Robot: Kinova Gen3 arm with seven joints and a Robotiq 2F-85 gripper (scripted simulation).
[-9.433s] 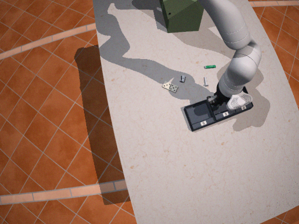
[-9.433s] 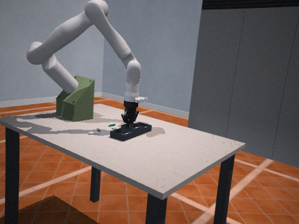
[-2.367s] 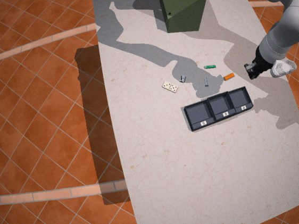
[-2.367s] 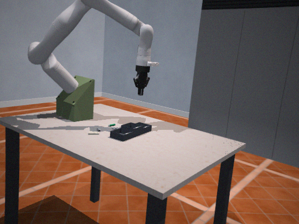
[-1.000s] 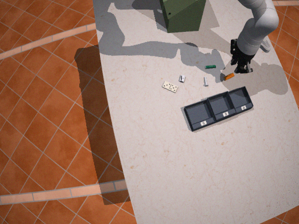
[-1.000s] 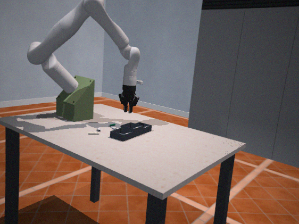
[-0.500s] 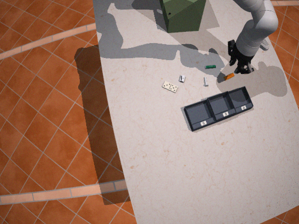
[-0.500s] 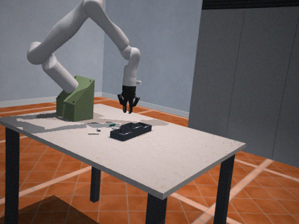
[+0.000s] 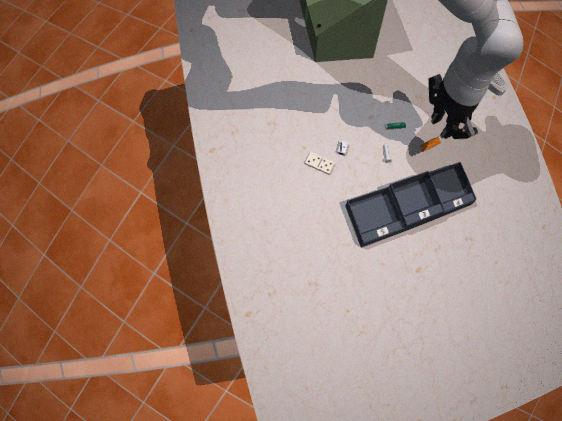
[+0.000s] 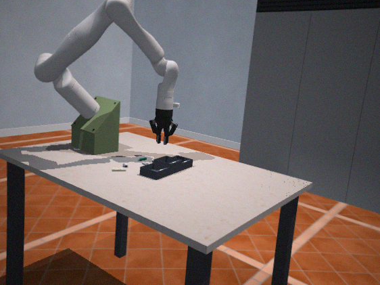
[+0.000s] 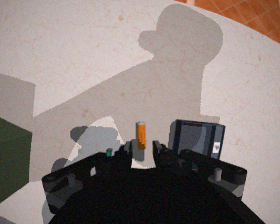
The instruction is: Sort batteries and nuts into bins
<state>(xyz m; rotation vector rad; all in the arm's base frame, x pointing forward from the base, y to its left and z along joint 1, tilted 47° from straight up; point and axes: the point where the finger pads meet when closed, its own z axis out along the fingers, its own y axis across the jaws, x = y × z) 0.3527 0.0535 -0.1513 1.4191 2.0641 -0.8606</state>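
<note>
The black two-finger gripper [image 10: 162, 140], fingers parted, hangs above the pale stone-patterned worktop [image 10: 203, 197], behind the dark rectangular divided bin tray [image 10: 156, 174].

orange batt [image 9: 431, 144] [image 11: 141, 135], green batt [image 9: 396, 125] [image 10: 142, 158] [image 11: 109, 152] & grey bolt [image 9: 386, 154] lie flat nr empty bins [image 9: 367, 236] [image 10: 149, 172] [image 11: 213, 140].

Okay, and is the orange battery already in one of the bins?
No, the orange battery lies on the table, outside the bins.

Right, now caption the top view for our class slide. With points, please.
The gripper [image 9: 459, 132] [image 10: 162, 141] [image 11: 142, 148] hovers near an orange battery [image 9: 430, 144] [image 11: 141, 135], beside a three-compartment tray [image 9: 378, 237] [image 10: 156, 176] [image 11: 177, 137].
</note>
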